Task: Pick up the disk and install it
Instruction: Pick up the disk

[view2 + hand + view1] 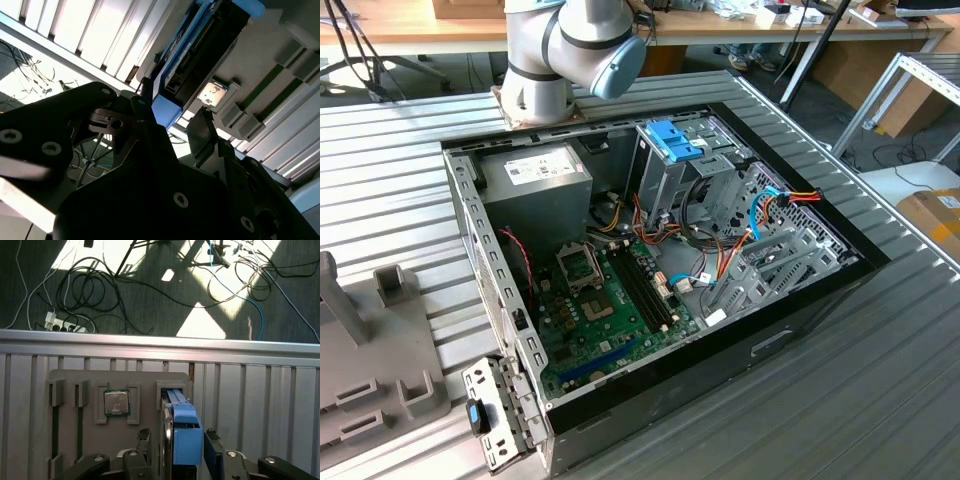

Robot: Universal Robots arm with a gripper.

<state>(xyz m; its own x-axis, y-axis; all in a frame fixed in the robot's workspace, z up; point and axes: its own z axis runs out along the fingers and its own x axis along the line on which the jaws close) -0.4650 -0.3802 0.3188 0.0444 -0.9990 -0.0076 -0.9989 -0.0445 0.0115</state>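
A ribbed metal tabletop (880, 400) carried an open computer case (720, 370) in the middle of the exterior view, its green circuit board and coloured wiring exposed. The grey robot arm (570, 50) rose from its base at the top of that view, just behind the case. In both wrist views the end effector (177, 432) (170, 107) hung over a grey plastic holder (145, 377) (260, 60) that lay on the ribbed tabletop (280, 390) near its edge. Beyond the edge was a dark floor strewn with cables (100, 285). The disk (182, 415) (197, 55), a flat black drive in a bright blue carrier, stood on its edge in a slot of the holder. It was not in the computer case. The end effector was open. Its two dark fingers (145, 437) stood one on each side of the disk's near end, with a narrow gap showing between them and the blue carrier, so the disk sat between them ungripped. A small square chip (116, 402) (212, 94) with a silvery top rested in its own recess of the holder, just beside the disk's slot.
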